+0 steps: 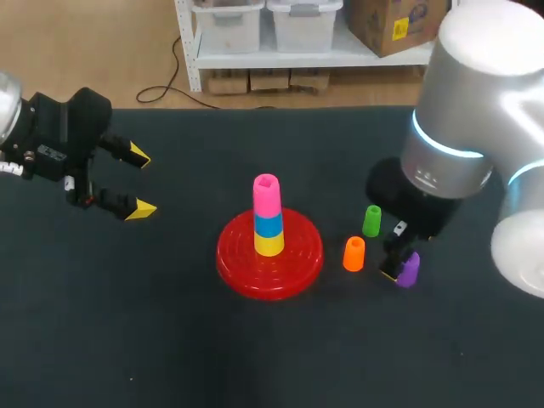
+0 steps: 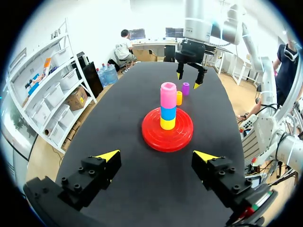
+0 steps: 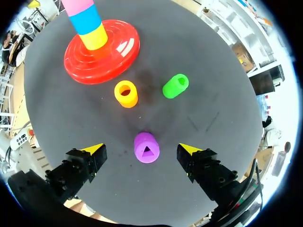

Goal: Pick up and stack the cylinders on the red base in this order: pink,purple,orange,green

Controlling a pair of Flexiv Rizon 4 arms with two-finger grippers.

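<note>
A red base (image 1: 270, 255) sits mid-table with yellow, blue and pink cylinders (image 1: 267, 197) stacked on it, pink on top. To its right stand the orange cylinder (image 1: 354, 253), the green cylinder (image 1: 371, 221) and the purple cylinder (image 1: 409, 269). My right gripper (image 3: 142, 149) hangs open just above the purple cylinder (image 3: 146, 147), which lies between its yellow tips without contact. Orange (image 3: 126, 93) and green (image 3: 175, 85) lie ahead of it. My left gripper (image 1: 136, 182) stands open at the far left, well off the base (image 2: 167, 135), holding nothing.
The dark table top (image 1: 153, 323) stretches bare in front of the base and to its left. My right arm's large grey body (image 1: 476, 127) looms over the table's right side.
</note>
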